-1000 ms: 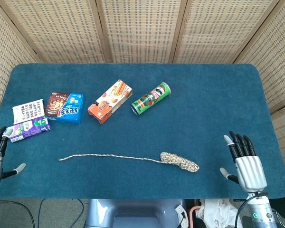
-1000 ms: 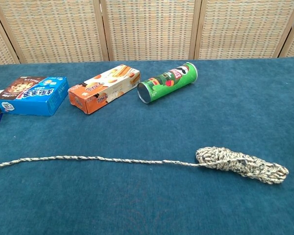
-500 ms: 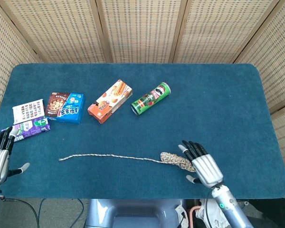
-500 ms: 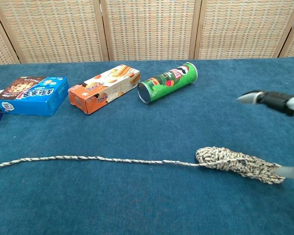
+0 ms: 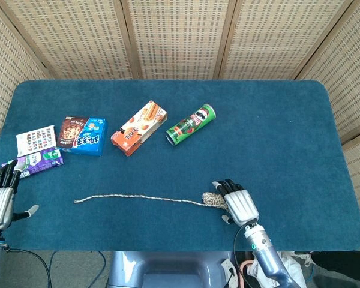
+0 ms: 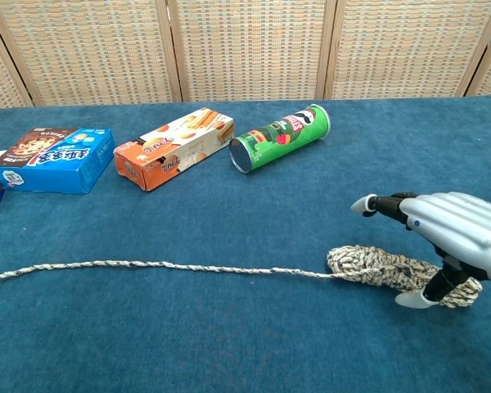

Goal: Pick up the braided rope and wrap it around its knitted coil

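Now the right hand (image 6: 454,237) hovers with spread fingers (image 6: 376,203) over the knitted coil (image 6: 376,268) near the tabletop's (image 5: 276,120) front edge; the braided rope (image 5: 138,197) lies straight toward the left hand (image 5: 0,195), also spread.

The table (image 5: 276,132) is covered in deep teal cloth. The rope (image 6: 155,266) and its coil (image 6: 376,268) are speckled cream and dark brown (the same flecked yarn throughout). The can (image 6: 280,137) is green with a red and white logo. The long box (image 6: 174,147) is orange and white; the biscuit box (image 6: 53,158) is bright blue with a dark brown panel. A purple pack (image 5: 37,163) lies by a white card (image 5: 35,140) printed with small coloured squares. Both hands, left (image 5: 0,195) and right (image 6: 454,237), are silver with black fingers and pale tips. The screen (image 5: 180,36) behind is beige wicker weave.
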Tool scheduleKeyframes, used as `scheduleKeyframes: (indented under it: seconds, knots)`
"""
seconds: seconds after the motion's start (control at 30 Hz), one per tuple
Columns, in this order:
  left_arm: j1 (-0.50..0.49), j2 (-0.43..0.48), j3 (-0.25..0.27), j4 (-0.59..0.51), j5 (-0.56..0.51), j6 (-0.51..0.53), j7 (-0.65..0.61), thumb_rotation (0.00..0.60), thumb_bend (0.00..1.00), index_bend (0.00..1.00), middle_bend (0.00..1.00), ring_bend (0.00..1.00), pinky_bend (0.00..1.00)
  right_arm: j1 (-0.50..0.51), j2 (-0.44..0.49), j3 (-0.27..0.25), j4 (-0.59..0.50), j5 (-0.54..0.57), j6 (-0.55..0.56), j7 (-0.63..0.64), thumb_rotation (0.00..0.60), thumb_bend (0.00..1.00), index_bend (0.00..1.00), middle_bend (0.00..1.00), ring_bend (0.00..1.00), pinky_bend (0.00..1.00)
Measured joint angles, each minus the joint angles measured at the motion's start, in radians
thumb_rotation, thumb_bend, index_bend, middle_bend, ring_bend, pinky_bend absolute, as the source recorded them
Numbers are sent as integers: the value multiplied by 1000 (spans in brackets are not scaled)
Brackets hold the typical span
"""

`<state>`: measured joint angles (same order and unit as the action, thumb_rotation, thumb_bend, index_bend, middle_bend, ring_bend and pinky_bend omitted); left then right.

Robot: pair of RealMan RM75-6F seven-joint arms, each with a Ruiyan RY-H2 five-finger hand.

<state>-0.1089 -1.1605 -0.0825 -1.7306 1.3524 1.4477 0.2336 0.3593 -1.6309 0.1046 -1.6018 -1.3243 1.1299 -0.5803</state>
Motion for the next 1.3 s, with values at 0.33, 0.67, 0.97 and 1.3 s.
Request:
scheduleKeyframes:
  seconds: [0.33, 0.67, 0.97, 1.3]
  knots:
    - [-1, 5, 3, -3, 2, -2, -6, 600, 0, 0, 0, 0, 0, -7, -28, 0, 18, 82, 51, -92, 600, 0, 205, 249, 207, 369]
    - [-2, 2, 6, -3, 3, -2, -1, 600, 0, 0, 0, 0, 0, -3, -38, -14, 43, 111, 53, -91, 600, 17, 348, 421, 367, 495]
    - [-5, -1, 7, 0, -1, -6, 6, 600, 0, 0, 0, 0, 0, -2, -65, -17, 102, 87, 83, -52, 600, 204, 511, 587, 507, 611]
    - [-6, -8, 10, 2, -2, -6, 19, 600, 0, 0, 0, 0, 0, 2, -79, -30, 147, 8, 119, 0, 600, 367, 589, 655, 542, 630]
